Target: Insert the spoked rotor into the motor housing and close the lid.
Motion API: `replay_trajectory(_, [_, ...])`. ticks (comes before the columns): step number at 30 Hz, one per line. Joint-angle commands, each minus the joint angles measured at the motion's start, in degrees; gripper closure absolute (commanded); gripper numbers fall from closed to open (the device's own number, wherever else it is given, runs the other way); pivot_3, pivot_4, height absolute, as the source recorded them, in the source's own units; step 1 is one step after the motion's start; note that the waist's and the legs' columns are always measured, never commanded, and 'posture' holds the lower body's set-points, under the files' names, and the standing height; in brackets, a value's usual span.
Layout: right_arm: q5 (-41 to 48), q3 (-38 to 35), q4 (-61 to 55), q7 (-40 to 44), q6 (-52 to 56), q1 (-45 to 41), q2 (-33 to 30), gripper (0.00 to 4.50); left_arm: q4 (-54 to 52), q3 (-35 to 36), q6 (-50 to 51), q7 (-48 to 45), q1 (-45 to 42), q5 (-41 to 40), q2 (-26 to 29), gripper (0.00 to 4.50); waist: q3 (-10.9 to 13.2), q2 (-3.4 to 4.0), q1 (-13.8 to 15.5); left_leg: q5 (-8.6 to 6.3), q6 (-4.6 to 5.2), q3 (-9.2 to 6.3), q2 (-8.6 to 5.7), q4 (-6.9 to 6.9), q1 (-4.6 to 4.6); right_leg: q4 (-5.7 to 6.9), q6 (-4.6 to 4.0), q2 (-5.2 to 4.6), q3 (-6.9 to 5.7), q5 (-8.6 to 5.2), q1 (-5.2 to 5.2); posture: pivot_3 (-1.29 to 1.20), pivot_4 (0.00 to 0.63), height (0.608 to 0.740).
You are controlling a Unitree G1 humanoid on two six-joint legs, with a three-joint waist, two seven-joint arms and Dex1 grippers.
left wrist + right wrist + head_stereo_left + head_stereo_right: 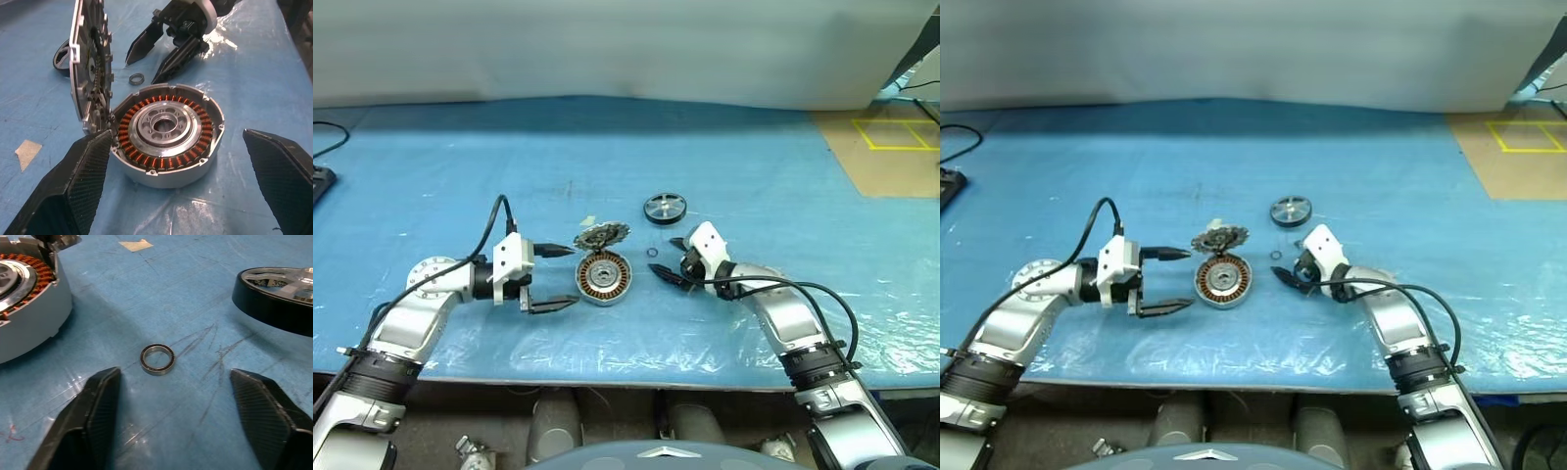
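Observation:
The motor housing (604, 277), a grey ring with copper windings, lies flat on the blue cover. At its far edge the toothed silvery lid (602, 235) stands tilted up. The dark spoked rotor (665, 208) lies behind and to the right, apart from both. My left gripper (574, 276) is open just left of the housing, with a finger (73, 191) on each side of its near rim. My right gripper (663, 256) is open to the right, low over the cover. A tiny thin ring (157, 358) lies just ahead of its fingertips.
A small scrap of tape (589, 220) lies behind the lid. The blue cover (460, 176) stretches wide on both sides. A brown patch of the table top with yellow tape marks (891, 147) is at the far right, and a black cable (325, 137) at the far left.

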Motion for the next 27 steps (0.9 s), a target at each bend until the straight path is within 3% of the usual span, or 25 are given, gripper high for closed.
replay_trajectory(1, [-0.86, 0.64, 0.89, -0.08, -1.18, -0.17, 0.74, 1.97, 0.05, 0.78, -2.71, 0.27, 0.49, 1.08, -1.68, 0.00, 0.00, 0.00, 0.01, 0.00, 0.00, 0.00, 0.00, 0.01, 0.01, 0.00, -0.05, 0.00, 0.01, -0.03, 0.01, 0.00, 0.150, 0.740])
replay_trajectory(17, [-1.59, 1.54, 4.20, 0.56, -1.61, -1.84, 3.84, 1.97, 0.76, 0.87, -0.58, -3.45, 1.19, 1.18, -3.11, 0.00, 0.00, -0.01, -0.30, 0.00, 0.00, 0.01, 0.01, 0.02, 0.13, 0.10, -0.16, 0.00, 0.04, -0.09, 0.05, 0.00, 0.150, 0.740])
replay_trajectory(20, [-2.49, 1.78, 5.87, 0.22, -1.69, -2.34, 4.01, 2.48, 0.40, 0.98, -0.46, -3.19, 1.30, 1.52, -3.20, 0.00, -0.01, -0.01, -0.36, 0.00, 0.00, 0.02, 0.01, 0.02, 0.14, 0.11, -0.17, 0.00, 0.04, -0.09, 0.05, 0.00, 0.150, 0.740])
replay_trajectory(24, [-2.64, 1.76, 4.91, 0.86, -1.28, -1.34, 3.24, 3.82, -0.50, 1.31, 0.14, -2.61, 1.88, 1.30, -3.36, 0.00, -0.01, -0.01, -0.32, 0.00, 0.00, 0.02, 0.01, 0.01, 0.15, 0.11, -0.19, 0.00, 0.05, -0.10, 0.07, 0.00, 0.150, 0.740])
replay_trajectory(27, [-2.28, 1.96, 2.48, 2.27, -0.89, 0.23, 1.89, 3.95, -0.60, 1.46, -0.08, -2.41, 2.34, 1.27, -3.55, 0.00, -0.01, -0.01, -0.16, 0.00, 0.00, 0.02, 0.01, -0.01, 0.14, 0.10, -0.20, 0.00, 0.05, -0.11, 0.07, 0.00, 0.150, 0.740])
